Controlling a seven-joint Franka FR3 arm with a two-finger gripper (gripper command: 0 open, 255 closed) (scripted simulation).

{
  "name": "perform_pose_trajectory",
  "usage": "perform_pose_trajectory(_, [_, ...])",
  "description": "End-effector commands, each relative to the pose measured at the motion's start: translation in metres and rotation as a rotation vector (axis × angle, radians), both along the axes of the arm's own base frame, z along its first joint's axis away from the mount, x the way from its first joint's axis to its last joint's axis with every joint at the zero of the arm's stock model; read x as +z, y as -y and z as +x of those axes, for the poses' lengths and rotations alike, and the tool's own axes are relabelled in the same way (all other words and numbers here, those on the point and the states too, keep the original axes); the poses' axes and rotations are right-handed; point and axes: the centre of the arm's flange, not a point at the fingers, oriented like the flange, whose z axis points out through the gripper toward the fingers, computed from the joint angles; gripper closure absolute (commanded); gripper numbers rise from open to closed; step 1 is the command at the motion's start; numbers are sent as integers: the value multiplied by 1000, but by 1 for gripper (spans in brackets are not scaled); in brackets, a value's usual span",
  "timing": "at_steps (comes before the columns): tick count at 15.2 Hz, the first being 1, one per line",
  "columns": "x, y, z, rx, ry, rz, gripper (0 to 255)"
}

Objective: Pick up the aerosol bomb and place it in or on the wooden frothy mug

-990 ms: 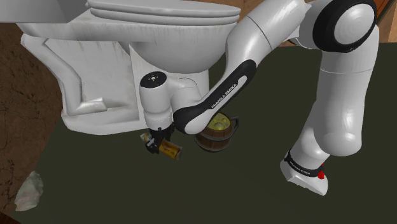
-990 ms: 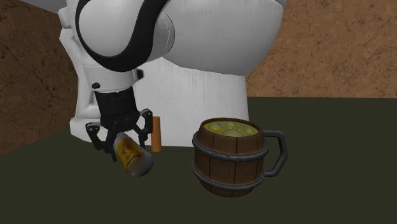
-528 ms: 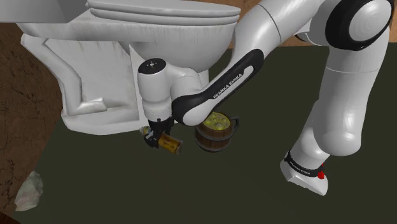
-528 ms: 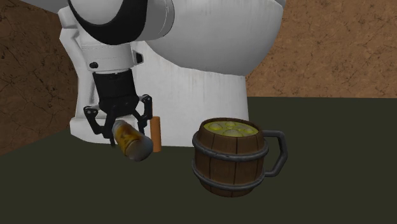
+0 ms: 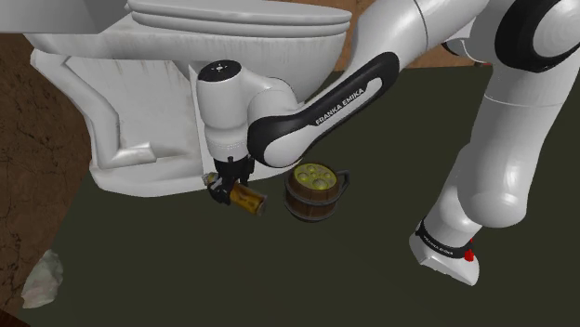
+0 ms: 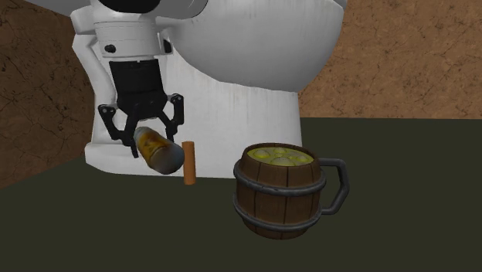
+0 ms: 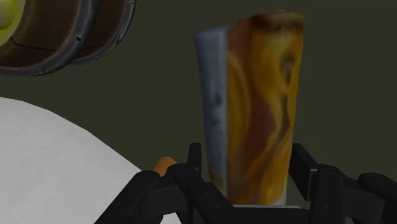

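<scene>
Gripper (image 6: 145, 131) fingers clamped on the can (image 6: 157, 152) — can tilted, hanging clear of the floor (image 6: 116, 232) by the toilet (image 6: 255, 108) — mug (image 6: 278, 189) upright, apart.

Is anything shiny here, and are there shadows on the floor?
Shoulder view: bright shine on the white arm; the floor is dark and even, no clear shadow under the mug. Second exterior view: the can in the hand casts no shadow I can see. Wrist view: the can looks softly lit, no glare.

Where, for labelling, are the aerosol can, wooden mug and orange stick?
aerosol can (image 6: 153, 145), second exterior view, its labelled side
wooden mug (image 6: 276, 199), second exterior view, front staves
orange stick (image 6: 190, 164), second exterior view, mid-shaft
</scene>
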Motion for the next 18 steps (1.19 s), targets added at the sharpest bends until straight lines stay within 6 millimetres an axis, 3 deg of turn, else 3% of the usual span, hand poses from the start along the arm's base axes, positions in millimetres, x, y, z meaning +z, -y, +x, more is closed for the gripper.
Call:
perform_pose_trajectory(1, [11, -1, -1, 0, 0, 0, 255])
perform_pose_trajectory(15, [84, -1, -1, 0, 0, 0, 255])
perform_pose_trajectory(18, [84, 34, -20, 0, 0, 0, 255])
